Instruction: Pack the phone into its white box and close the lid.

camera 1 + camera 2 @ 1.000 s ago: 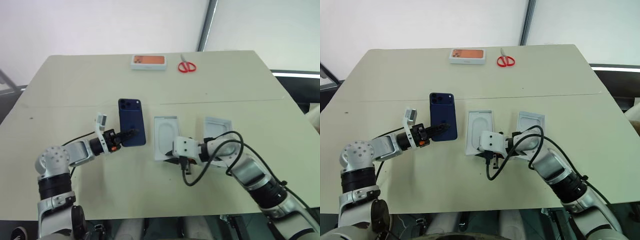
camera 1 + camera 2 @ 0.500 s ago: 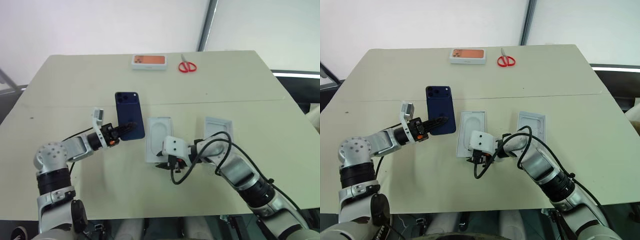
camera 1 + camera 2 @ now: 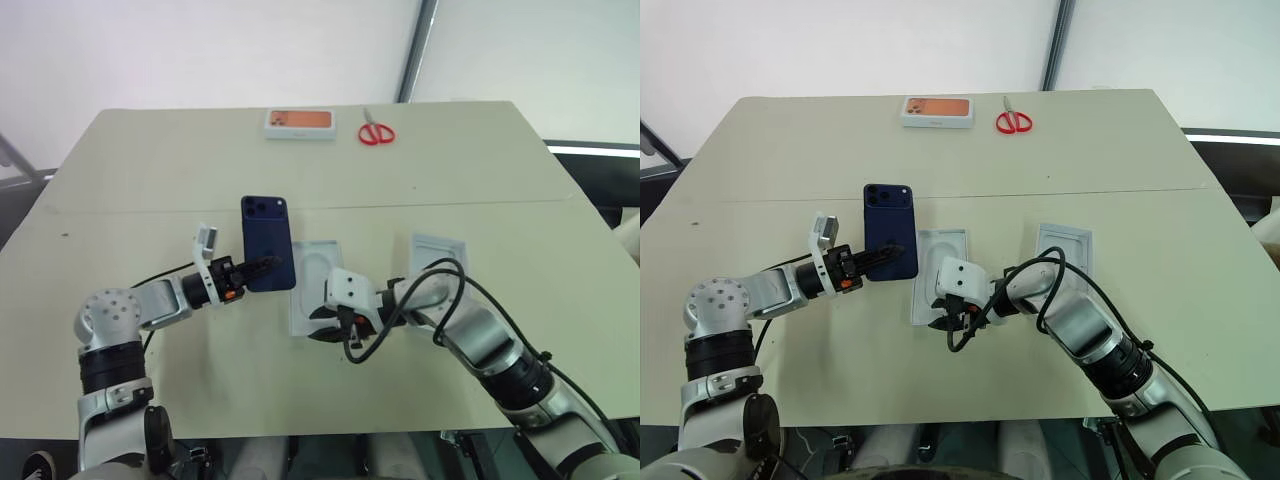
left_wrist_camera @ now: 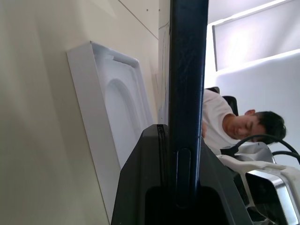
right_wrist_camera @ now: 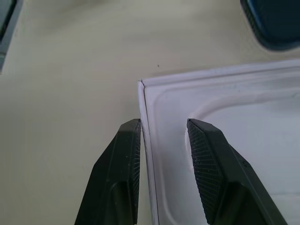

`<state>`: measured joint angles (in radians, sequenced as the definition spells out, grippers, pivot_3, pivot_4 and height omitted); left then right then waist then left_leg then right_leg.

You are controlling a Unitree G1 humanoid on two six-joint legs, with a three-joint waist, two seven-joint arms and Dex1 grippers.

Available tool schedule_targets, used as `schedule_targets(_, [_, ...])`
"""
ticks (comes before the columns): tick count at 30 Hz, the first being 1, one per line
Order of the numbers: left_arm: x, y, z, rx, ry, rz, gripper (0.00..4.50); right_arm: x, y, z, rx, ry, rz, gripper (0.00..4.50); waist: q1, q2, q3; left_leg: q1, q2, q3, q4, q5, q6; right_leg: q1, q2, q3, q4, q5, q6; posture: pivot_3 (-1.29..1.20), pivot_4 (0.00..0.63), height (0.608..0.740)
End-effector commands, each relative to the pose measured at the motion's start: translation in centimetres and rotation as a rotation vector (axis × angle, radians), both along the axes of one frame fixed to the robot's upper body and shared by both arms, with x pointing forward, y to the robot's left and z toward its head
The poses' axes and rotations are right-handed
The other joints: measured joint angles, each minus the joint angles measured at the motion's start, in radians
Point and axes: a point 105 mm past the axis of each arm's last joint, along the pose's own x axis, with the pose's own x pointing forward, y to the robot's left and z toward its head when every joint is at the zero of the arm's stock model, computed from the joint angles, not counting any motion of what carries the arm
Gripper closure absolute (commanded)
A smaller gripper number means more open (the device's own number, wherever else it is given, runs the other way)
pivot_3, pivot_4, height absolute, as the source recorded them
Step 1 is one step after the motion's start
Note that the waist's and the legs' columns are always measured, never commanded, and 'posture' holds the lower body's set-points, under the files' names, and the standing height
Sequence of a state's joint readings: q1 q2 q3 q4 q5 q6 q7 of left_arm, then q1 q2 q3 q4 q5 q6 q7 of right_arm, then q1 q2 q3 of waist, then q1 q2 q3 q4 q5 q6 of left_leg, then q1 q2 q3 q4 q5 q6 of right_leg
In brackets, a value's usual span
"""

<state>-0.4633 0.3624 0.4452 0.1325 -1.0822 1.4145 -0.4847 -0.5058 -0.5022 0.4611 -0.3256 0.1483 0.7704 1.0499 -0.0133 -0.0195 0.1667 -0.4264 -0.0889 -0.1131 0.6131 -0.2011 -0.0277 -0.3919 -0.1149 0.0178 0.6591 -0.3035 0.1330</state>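
At frame centre my left gripper [image 3: 262, 267] pinches the phone [image 3: 267, 256]; my right gripper [image 5: 164, 140] is spread, straddling the box [image 3: 312, 285] wall.

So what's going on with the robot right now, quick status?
Left gripper shut on the phone, held above the table. Right gripper open, fingers straddling the near wall of the white box. Lid lies aside. Nothing in the way.
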Motion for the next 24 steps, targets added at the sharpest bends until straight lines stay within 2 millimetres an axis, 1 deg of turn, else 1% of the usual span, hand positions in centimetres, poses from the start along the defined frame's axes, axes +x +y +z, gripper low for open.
schedule_targets(1, [-0.4,-0.5,1.5,-0.034,-0.068,-0.029,4.5,0.0,0.4,2.1,0.065,-0.042,0.008,2.89,0.0,0.0,0.0,0.0,0.0,0.0,0.0,0.0,0.0,0.0,0.0,0.0,0.0,0.0,0.0,0.0,0.15,0.74])
schedule_targets(3, [-0.5,-0.6,1.4,-0.034,-0.063,-0.038,4.5,0.1,0.3,2.3,0.084,-0.044,-0.011,2.89,0.001,0.0,0.0,0.0,0.0,0.0,0.0,0.0,0.0,0.0,0.0,0.0,0.0,0.0,0.0,0.0,0.15,0.74])
schedule_targets(5, [-1.0,-1.1,1.3,-0.029,-0.054,-0.066,4.5,0.4,-0.2,3.0,0.133,-0.008,-0.046,2.89,0.001,0.0,0.0,0.0,0.0,0.0,0.0,0.0,0.0,0.0,0.0,0.0,0.0,0.0,0.0,0.0,0.15,0.74])
schedule_targets(8, [-2.2,-2.3,0.9,-0.053,-0.022,-0.116,4.5,1.1,-2.9,3.4,0.118,-0.012,-0.102,2.89,0.006,0.0,0.0,0.0,-0.001,0.0,0.0,0.0,0.0,0.0,-0.002,0.0,0.0,0.0,0.0,0.0,0.15,0.74])
schedule_targets(11, [-3.6,-3.2,0.0,-0.061,0.016,-0.149,4.5,1.7,-5.4,3.0,0.071,-0.028,-0.158,2.89,0.004,-0.001,0.0,0.0,-0.002,0.0,0.001,0.0,0.001,0.001,-0.002,-0.001,-0.001,0.0,0.0,0.0,0.15,0.74])
schedule_targets(13, [-4.4,-3.8,-0.6,-0.065,0.036,-0.163,4.5,1.7,-6.7,2.8,0.05,-0.029,-0.179,2.89,0.002,-0.001,0.0,0.0,-0.001,0.0,0.0,0.0,0.001,0.001,-0.002,-0.001,-0.001,0.0,0.0,0.0,0.15,0.74])
schedule_targets(15, [-4.7,-4.2,-1.3,-0.065,0.059,-0.156,4.5,1.8,-7.6,2.9,0.047,-0.03,-0.201,2.89,0.0,0.0,0.0,0.0,-0.001,0.001,0.0,0.0,0.001,0.0,-0.002,0.0,-0.001,0.0,0.0,0.0,0.15,0.74])
schedule_targets(18, [-4.6,-4.6,-2.0,-0.069,0.091,-0.138,4.5,2.1,-8.6,3.0,0.051,-0.053,-0.227,2.89,0.002,-0.001,0.0,0.0,0.0,0.001,0.0,0.0,0.001,0.0,-0.002,0.0,-0.001,0.0,0.0,0.0,0.15,0.74])
schedule_targets(21, [-4.5,-5.2,-2.5,-0.053,0.104,-0.137,4.5,2.2,-8.9,3.4,0.089,-0.083,-0.229,2.89,0.005,-0.001,0.0,0.0,-0.001,0.001,0.001,0.0,0.001,0.001,-0.002,0.0,-0.001,0.0,0.0,0.0,0.15,0.74])
schedule_targets(24, [-4.1,-5.5,-2.6,-0.055,0.11,-0.137,4.5,2.3,-8.9,3.0,0.076,-0.109,-0.228,2.89,0.006,-0.001,0.0,0.0,-0.001,0.001,0.001,-0.001,0.001,0.002,-0.002,-0.001,-0.002,0.0,0.0,0.0,0.15,0.74])
